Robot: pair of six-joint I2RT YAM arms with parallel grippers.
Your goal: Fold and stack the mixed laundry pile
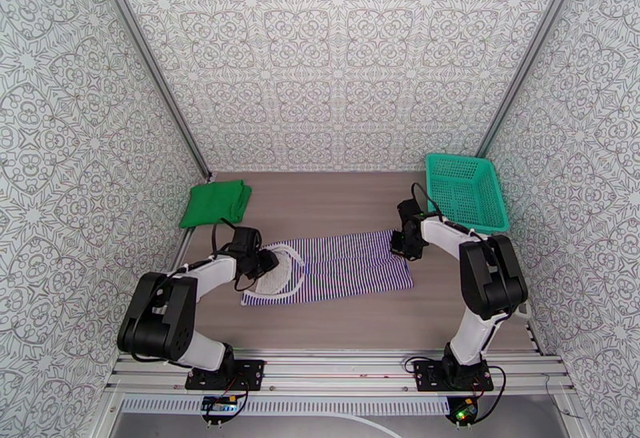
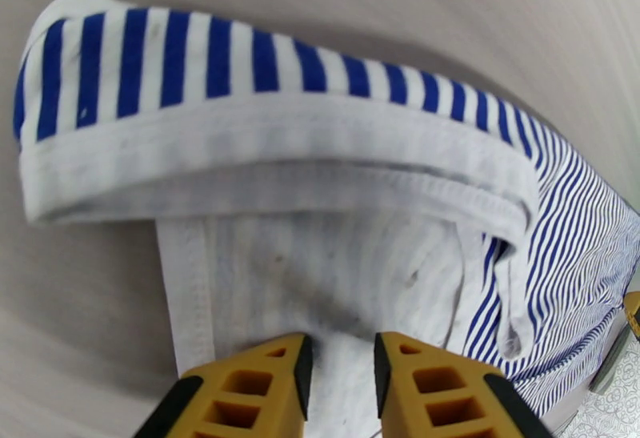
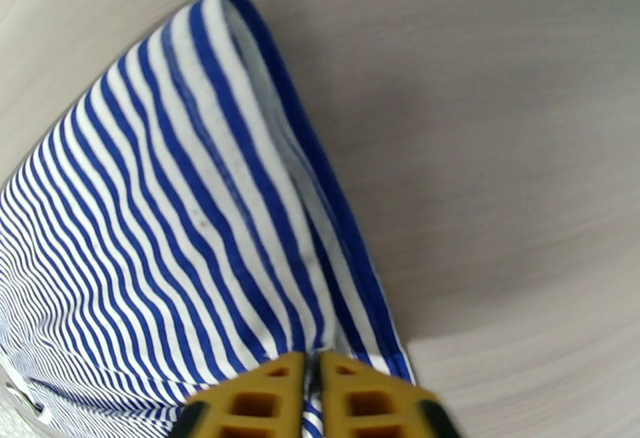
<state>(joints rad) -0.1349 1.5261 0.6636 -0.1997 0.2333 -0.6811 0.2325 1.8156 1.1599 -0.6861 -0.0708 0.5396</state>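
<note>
The striped sleeveless top (image 1: 344, 270) lies flat across the middle of the table, its white-trimmed neck end to the left. At that end my left gripper (image 1: 258, 265) is down on it. In the left wrist view the yellow fingers (image 2: 264, 379) stand a narrow gap apart, with the top's white inner cloth (image 2: 336, 271) lying flat beneath them. My right gripper (image 1: 398, 246) is at the top's far right corner. Its jaws (image 3: 314, 367) are shut on the folded striped edge (image 3: 240, 191). The green T-shirt (image 1: 216, 202) lies folded at the back left, away from both grippers.
A teal mesh basket (image 1: 466, 191) stands at the back right, just behind the right arm. Patterned walls close in the table on three sides. Bare wooden tabletop (image 1: 360, 319) runs between the striped top and the arm bases.
</note>
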